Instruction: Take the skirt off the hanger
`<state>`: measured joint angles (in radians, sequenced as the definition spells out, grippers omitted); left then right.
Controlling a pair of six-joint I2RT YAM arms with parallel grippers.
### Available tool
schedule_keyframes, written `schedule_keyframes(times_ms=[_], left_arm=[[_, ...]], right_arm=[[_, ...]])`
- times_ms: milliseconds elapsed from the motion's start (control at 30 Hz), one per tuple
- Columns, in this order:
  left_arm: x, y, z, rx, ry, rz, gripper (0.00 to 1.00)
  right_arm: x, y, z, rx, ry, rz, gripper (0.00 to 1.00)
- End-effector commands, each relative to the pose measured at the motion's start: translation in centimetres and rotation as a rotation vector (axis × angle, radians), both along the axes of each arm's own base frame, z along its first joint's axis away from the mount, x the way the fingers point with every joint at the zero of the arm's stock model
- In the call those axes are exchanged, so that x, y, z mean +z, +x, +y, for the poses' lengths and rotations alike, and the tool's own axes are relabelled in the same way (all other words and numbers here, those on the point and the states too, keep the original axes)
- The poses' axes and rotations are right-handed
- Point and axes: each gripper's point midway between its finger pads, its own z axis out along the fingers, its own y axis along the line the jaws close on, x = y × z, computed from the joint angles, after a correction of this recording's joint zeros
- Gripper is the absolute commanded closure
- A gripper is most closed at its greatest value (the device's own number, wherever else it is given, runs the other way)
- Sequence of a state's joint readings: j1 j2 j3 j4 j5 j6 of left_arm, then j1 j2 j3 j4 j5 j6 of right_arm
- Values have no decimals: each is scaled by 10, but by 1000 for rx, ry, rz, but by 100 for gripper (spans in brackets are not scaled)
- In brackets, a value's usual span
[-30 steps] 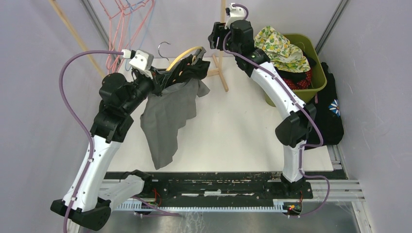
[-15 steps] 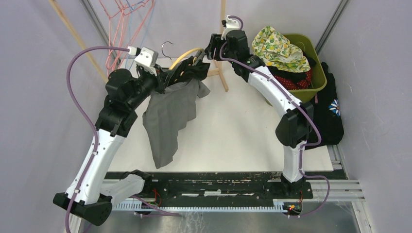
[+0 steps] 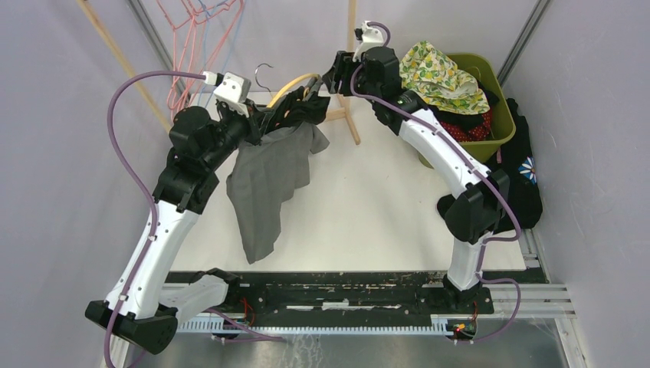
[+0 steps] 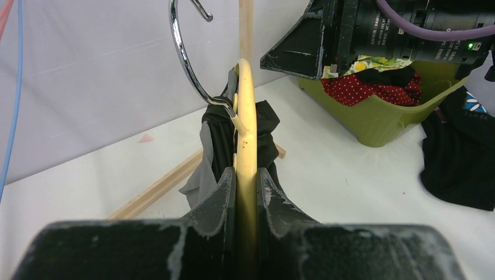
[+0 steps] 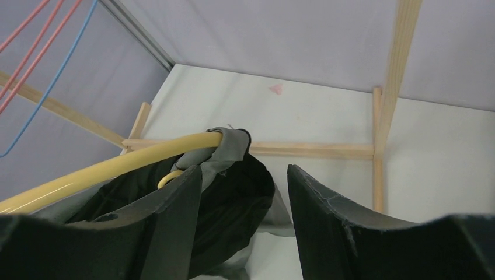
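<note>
Pale lilac walls box in the white tabletop (image 3: 383,207), with a wooden rack frame (image 3: 352,123) standing at the back and a green plastic bin (image 3: 503,115) of clothes to the right. Over the last second the right gripper (image 5: 244,175) comes down from beside the rack post to the far tip of the curved yellow hanger (image 5: 111,168), while the left arm holds that hanger nearly still. The left gripper (image 4: 246,178) is clamped tight on the hanger's near arm, jaws pressed flat against both sides of it, with the chrome hook (image 4: 178,52) rising beyond. The right claw is spread wide and holds nothing. Its fingers straddle the spot where the waistband (image 5: 230,143) wraps the hanger tip, one finger close beside the cloth but not pinching it. The grey fabric skirt (image 3: 264,180) hangs from the hanger in the air above the table, its hem trailing toward the near edge. The approach looks nearly finished, so closing on the waistband and drawing it off the tip seems to be the next step, and the skirt remains fully on the hanger.
</note>
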<state>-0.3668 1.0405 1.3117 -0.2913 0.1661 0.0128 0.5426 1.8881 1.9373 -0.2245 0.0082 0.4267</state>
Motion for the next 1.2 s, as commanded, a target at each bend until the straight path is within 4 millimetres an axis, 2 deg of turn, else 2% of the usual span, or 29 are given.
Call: schedule_keyframes(times_ms=[0, 133, 567, 733, 900, 1000, 1100, 1167], left_arm=[[59, -8, 2, -6, -59, -197, 97], [61, -10, 2, -9, -64, -201, 97], [61, -16, 3, -17, -77, -200, 97], [60, -18, 3, -21, -85, -191, 97], [55, -20, 1, -28, -92, -176, 97], [55, -21, 2, -25, -92, -174, 97], [57, -22, 3, -23, -89, -179, 97], [58, -23, 4, -22, -86, -181, 97]], right_arm=[[34, -7, 18, 43, 74, -63, 39], [24, -6, 26, 50, 82, -41, 41], [8, 10, 35, 36, 84, -23, 46], [5, 17, 44, 45, 111, -18, 49], [13, 23, 49, 50, 136, -36, 55], [15, 24, 52, 60, 145, -47, 71], [11, 26, 52, 57, 143, -44, 95], [7, 28, 50, 46, 136, -37, 99]])
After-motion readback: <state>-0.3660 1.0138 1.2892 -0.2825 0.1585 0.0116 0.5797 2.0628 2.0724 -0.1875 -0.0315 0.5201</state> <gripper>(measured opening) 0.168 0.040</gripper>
